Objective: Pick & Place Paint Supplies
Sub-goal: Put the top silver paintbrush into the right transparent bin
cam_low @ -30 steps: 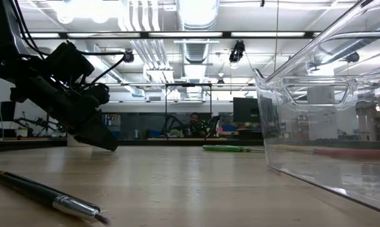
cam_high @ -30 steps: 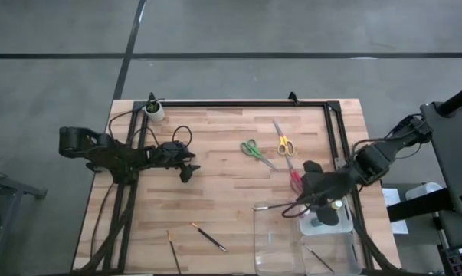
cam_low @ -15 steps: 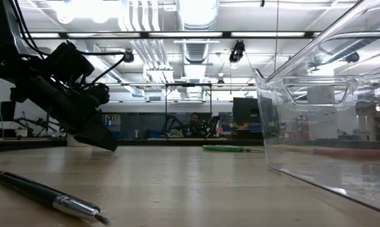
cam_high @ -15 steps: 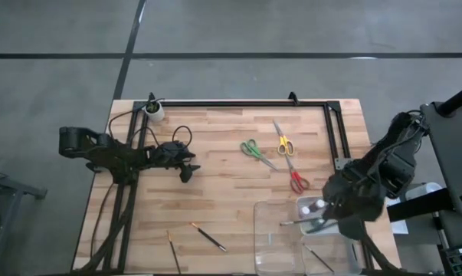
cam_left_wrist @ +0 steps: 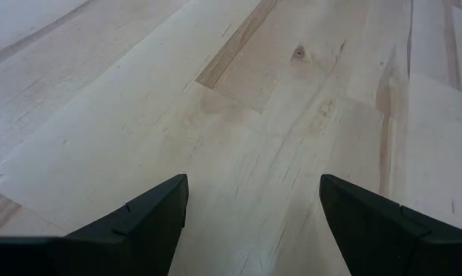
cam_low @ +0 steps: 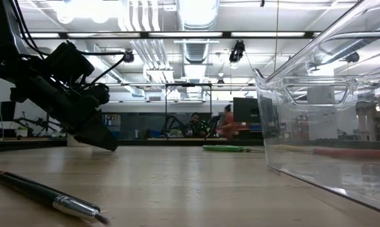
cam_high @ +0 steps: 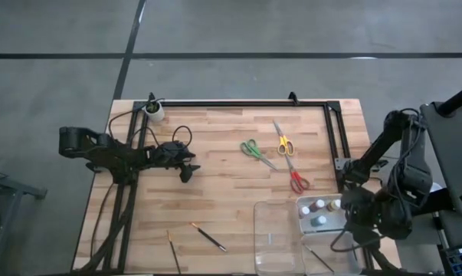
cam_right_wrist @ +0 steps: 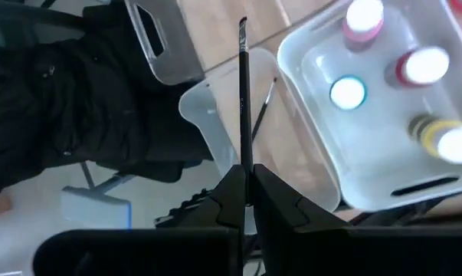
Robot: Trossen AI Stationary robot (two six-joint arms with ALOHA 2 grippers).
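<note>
My right gripper is shut on a thin dark brush and hangs over the table's right edge beside the clear tray. Pink, teal, red and yellow paint bottles stand in the tray's white compartment. Another brush lies in the tray. Two brushes lie on the near boards. Green, yellow and red scissors lie flat. My left gripper is open over bare wood. My right gripper pinches the brush's shaft between its two fingers. The brush runs along the fingers and sticks out past their free ends. It is lifted clear, with its tip over the clear tray's wall. The fingers hide the rest of the shaft.
A small white cup stands at the far left corner. A black rail runs along the far edge, and another runs down the right side. Bare boards lie between the left gripper and the scissors. A person shows far behind in the low view.
My right gripper, shut on the brush throughout, has swung from over the tray's far left corner across the bottle compartment toward the table's right edge, turning as it went. In the low view a person in red has stepped into the room behind.
</note>
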